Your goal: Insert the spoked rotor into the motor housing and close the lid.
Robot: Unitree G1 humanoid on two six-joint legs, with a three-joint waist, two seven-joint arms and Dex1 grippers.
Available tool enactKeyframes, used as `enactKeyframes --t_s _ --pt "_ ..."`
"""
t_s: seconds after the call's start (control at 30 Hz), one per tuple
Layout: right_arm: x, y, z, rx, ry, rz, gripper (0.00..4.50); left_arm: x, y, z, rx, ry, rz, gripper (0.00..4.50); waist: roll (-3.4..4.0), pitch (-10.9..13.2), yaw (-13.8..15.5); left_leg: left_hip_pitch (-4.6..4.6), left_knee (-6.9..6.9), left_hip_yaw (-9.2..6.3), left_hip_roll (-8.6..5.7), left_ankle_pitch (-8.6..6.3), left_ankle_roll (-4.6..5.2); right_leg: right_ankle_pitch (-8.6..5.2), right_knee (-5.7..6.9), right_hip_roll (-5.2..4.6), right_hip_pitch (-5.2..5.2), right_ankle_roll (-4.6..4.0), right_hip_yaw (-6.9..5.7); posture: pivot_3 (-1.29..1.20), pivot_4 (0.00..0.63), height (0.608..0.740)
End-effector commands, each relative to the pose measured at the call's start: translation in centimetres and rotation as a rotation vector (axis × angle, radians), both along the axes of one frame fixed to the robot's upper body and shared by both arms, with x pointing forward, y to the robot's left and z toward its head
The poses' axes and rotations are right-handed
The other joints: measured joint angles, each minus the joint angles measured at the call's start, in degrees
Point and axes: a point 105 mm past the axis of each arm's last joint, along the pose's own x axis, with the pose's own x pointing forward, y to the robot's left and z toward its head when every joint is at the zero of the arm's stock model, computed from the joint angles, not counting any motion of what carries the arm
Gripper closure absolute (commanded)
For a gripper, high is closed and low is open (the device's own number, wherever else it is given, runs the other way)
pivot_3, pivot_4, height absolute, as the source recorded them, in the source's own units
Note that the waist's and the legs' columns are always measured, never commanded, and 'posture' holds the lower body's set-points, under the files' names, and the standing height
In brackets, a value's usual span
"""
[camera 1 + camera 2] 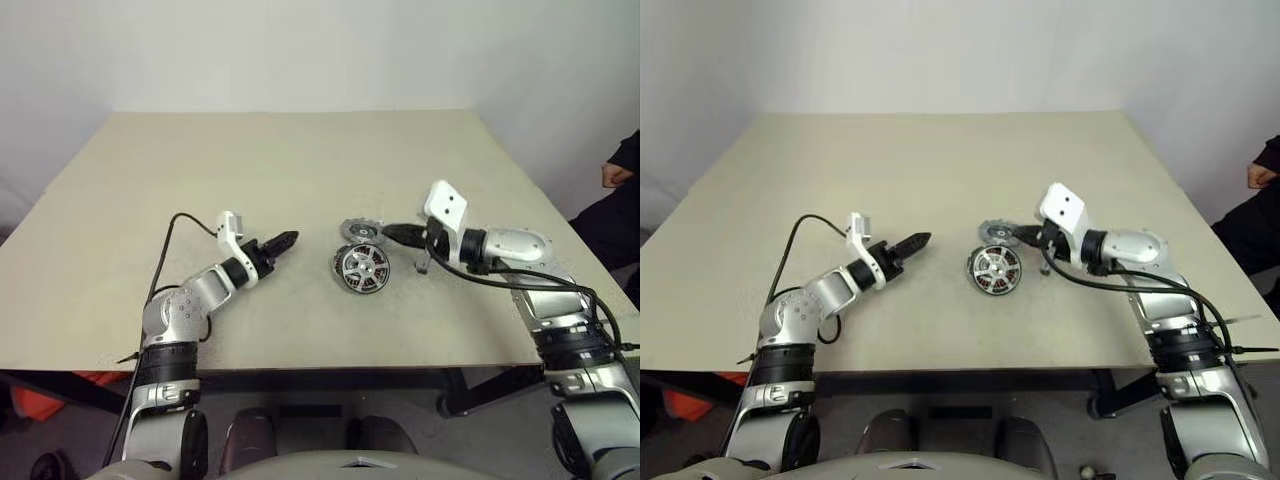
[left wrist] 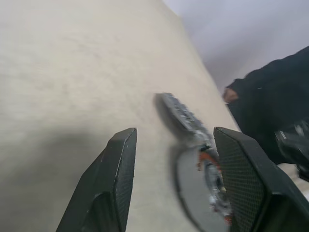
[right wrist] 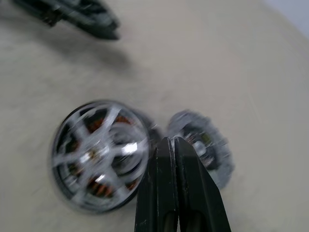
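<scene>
Evidently the spoked rotor (image 1: 362, 267) already sits in the motor housing (image 1: 343, 283) at frame centre; the lid (image 1: 359, 232) lies just above; left gripper (image 1: 283, 242) gapes empty, right gripper (image 1: 392, 234) pinched empty; lidding comes next.

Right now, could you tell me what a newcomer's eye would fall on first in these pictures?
The shiny spoked rotor sitting in the motor housing, copper windings showing between its spokes, mid-table. The notched grey lid lies just behind it. The shut right gripper points at them from the right, the open left gripper from the left.
</scene>
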Motion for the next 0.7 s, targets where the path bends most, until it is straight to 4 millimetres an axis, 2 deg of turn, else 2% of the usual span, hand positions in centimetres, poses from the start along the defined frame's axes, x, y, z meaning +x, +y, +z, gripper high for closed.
enactKeyframes --t_s 0.03,0.4,0.7 --pt "-1.4 0.6 0.9 -0.016 -0.01 0.091 4.43 0.0 0.2 1.5 0.016 -0.081 0.015 1.81 0.0 0.0 -0.03 0.02 -0.01 0.0 0.0 0.0 -0.01 0.0 0.0 0.01 0.0 0.01 0.0 0.0 0.0 0.74" --pt "-2.2 1.9 -0.7 -0.03 0.037 0.137 4.43 0.1 0.2 0.8 0.036 -0.066 0.033 1.81 0.0 0.0 0.0 0.01 -0.01 0.0 0.0 0.01 -0.02 0.01 0.01 0.01 0.0 -0.03 0.0 0.0 0.0 0.74" --pt "-1.1 2.6 -2.1 -0.038 0.038 0.117 4.43 0.2 0.6 0.6 0.048 -0.06 0.048 1.81 0.0 -0.01 -0.06 0.01 0.0 0.0 -0.01 0.01 -0.02 0.02 0.02 0.0 -0.01 -0.03 0.0 0.0 0.0 0.74"
